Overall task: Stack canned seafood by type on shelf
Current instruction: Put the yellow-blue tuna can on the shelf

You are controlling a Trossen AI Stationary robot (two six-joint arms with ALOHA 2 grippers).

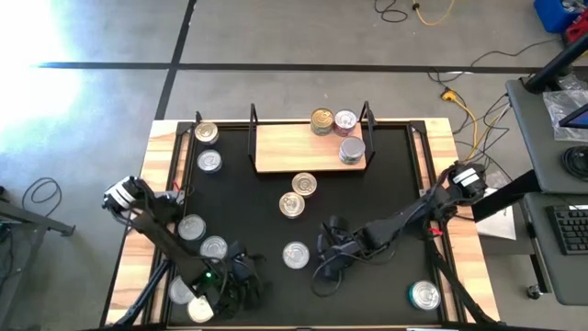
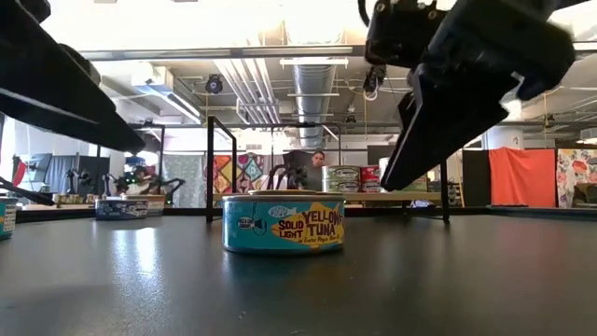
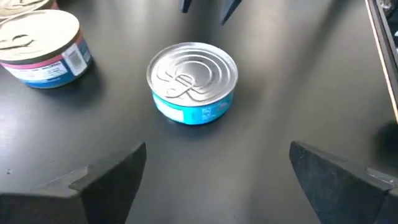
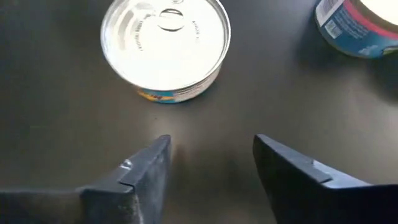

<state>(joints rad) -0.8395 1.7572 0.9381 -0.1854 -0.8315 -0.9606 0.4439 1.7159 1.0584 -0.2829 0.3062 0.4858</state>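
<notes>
A blue-labelled tuna tin [image 1: 295, 255] sits upright near the middle of the counter's [image 1: 276, 211] front edge, between both arms. The left end effector [image 3: 217, 168] is spread wide and empty; the right end effector [image 4: 211, 155] (partly parted) grips nothing. Three tins [image 1: 336, 131] stand at the right end of the shelf [image 1: 285, 152], by the far edge.

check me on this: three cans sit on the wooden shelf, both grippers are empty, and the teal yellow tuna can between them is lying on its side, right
Not quite. The yellow tuna can stands upright on the table, lid up, as the left wrist view shows. The rest holds: three cans are on the shelf, and the left gripper and right gripper are both open and empty.
</notes>
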